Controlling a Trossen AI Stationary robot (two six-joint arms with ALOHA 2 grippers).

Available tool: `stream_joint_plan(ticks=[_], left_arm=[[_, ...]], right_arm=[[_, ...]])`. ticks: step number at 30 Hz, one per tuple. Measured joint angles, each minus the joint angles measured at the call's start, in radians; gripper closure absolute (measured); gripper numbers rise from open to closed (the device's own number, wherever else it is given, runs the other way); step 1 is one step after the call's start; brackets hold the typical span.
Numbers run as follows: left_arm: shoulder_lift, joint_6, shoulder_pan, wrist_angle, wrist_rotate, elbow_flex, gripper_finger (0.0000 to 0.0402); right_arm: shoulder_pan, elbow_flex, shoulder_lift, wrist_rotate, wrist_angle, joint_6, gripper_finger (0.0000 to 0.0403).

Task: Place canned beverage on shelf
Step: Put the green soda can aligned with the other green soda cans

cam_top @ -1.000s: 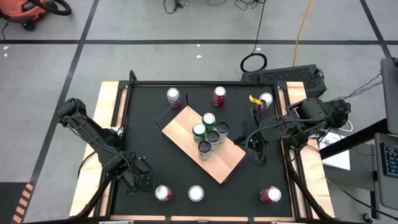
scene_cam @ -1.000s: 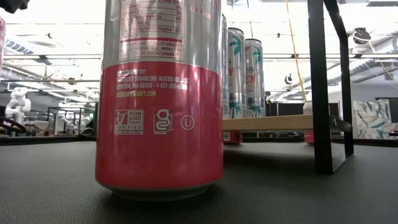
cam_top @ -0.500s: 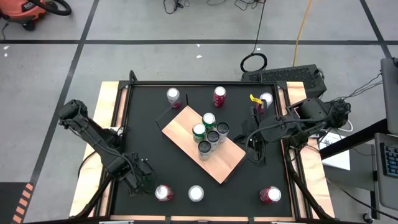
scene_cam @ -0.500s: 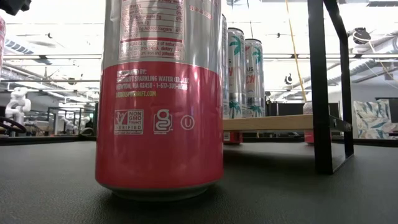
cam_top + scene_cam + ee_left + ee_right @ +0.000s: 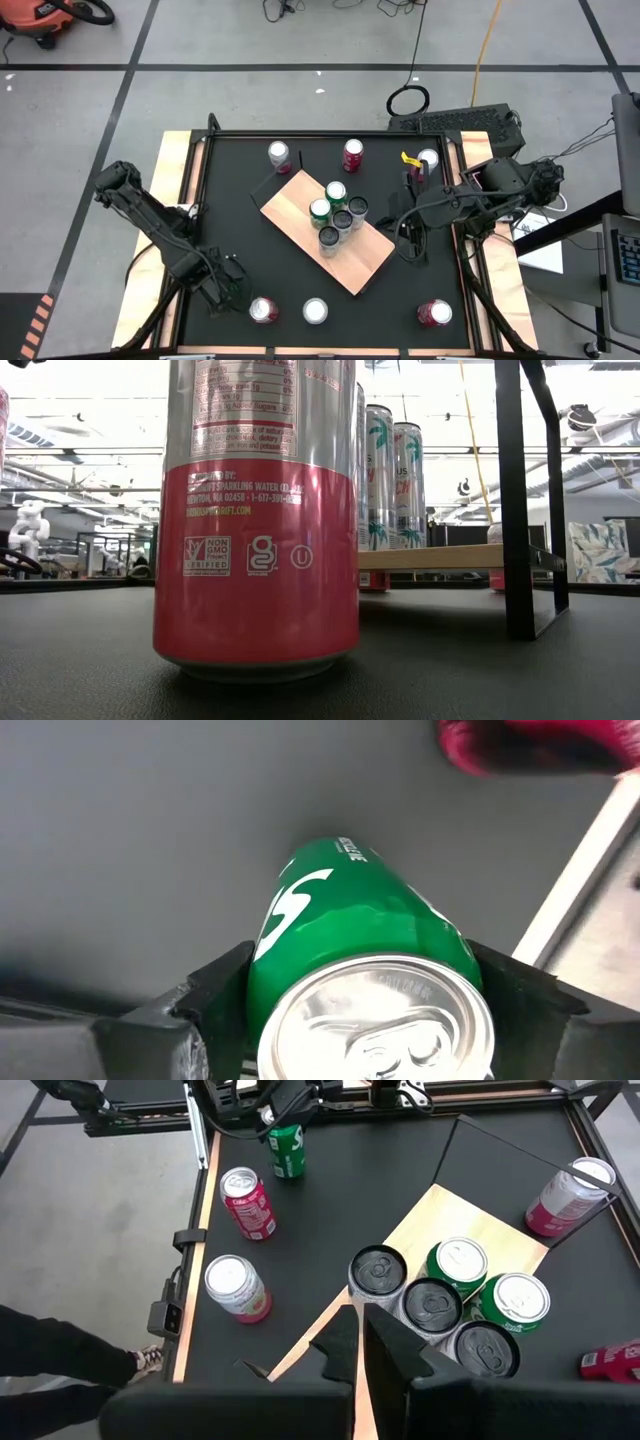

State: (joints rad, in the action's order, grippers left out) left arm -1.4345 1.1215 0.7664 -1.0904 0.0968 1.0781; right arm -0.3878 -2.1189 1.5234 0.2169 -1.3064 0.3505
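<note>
My left tool [image 5: 232, 291] grips the upright green can [image 5: 365, 955] between both fingers at the bench's [image 5: 230, 215] seven o'clock corner. The shelf [image 5: 327, 232] lies toward one o'clock from it, long axis diagonal. My right tool [image 5: 358, 1340], closed and empty, waits over the shelf's far edge.

Green can [image 5: 360, 935] upright — shelf [image 5: 300, 203] mid-table

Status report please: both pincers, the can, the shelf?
Left pincer closed around green can, near table corner. Right pincer shut, empty, above shelf. Five cans on shelf already.
</note>
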Motion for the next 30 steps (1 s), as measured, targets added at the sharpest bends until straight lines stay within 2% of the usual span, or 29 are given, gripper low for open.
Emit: stream_joint_plan(ticks=[9,15,19,26,30], left_arm=[[0.011,0.08,-0.045,-0.044,-0.052,0.119,0.0115],[0.012,0.2,-0.079,-0.191,-0.147,0.265,0.0116],[0.032,0.278,-0.092,-0.236,-0.241,0.377,0.0116],[0.081,0.399,-0.111,-0.237,-0.464,0.554,0.0116],[0.104,0.444,-0.124,-0.232,-0.575,0.638,0.0116]], right_arm=[[0.0,0.0,0.0,0.0,0.0,-0.004,0.0403],[0.0,0.0,0.007,0.0,0.002,-0.016,0.0403],[0.0,0.0,0.022,0.0,0.032,-0.024,0.0403],[0.0,0.0,0.062,-0.003,0.141,-0.077,0.0401],[0.001,0.0,0.088,-0.003,0.22,-0.119,0.038]])
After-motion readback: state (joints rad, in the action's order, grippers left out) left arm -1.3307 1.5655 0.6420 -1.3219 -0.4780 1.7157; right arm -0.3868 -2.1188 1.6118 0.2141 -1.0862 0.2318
